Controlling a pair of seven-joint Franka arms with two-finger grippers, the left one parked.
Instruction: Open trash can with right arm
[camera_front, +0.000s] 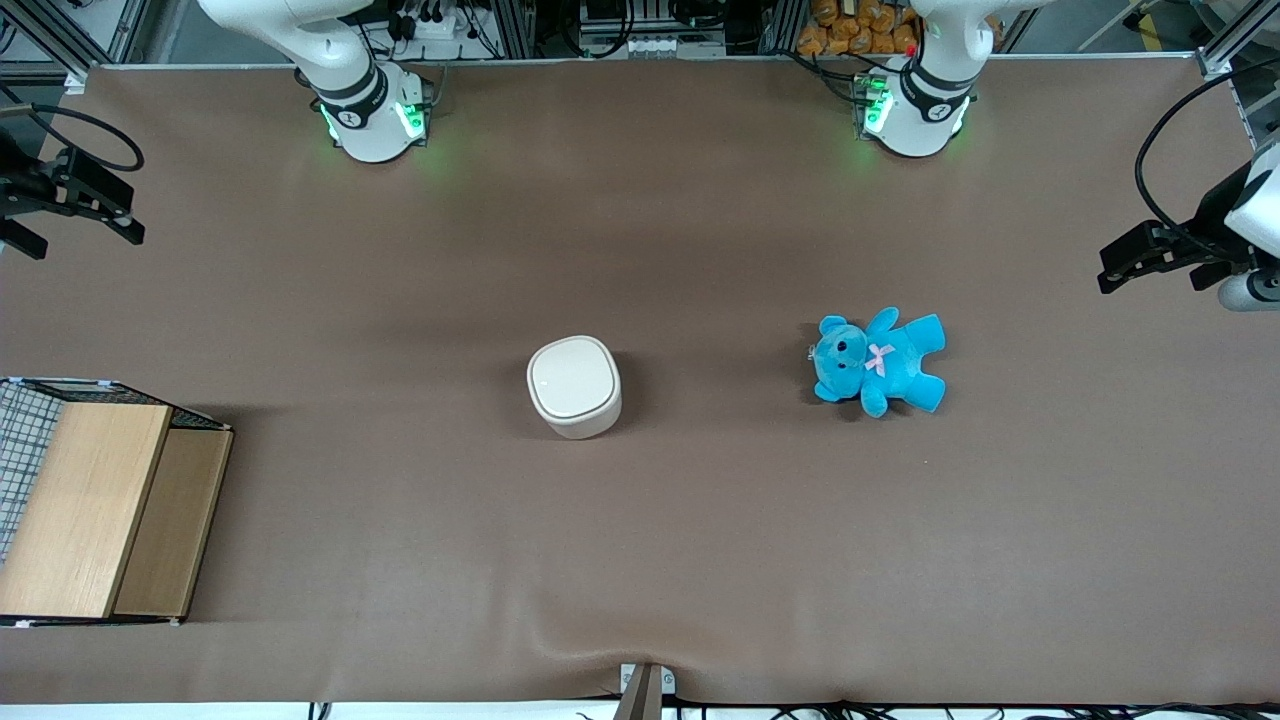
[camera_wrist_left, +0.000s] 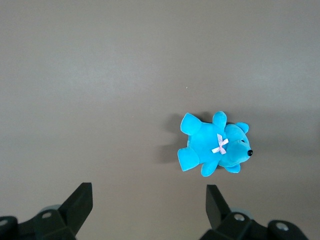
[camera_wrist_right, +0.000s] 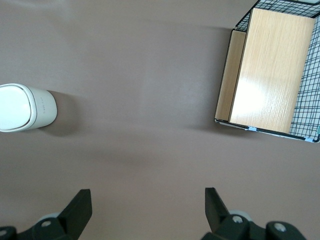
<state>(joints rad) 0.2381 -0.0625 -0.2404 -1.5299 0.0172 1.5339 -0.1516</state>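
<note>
The trash can (camera_front: 574, 386) is a small cream-white bin standing upright near the middle of the brown table, with its lid shut flat. It also shows in the right wrist view (camera_wrist_right: 22, 107), where its side wall and closed lid are seen. The right arm's gripper (camera_front: 75, 215) hangs above the table at the working arm's end, well apart from the trash can. In the right wrist view the gripper (camera_wrist_right: 147, 197) is open and empty, with only bare table between its fingers (camera_wrist_right: 80, 207).
A wooden box with wire mesh (camera_front: 90, 500) sits at the working arm's end, nearer the front camera than the gripper; it also shows in the right wrist view (camera_wrist_right: 270, 70). A blue teddy (camera_front: 880, 360) lies beside the trash can toward the parked arm's end.
</note>
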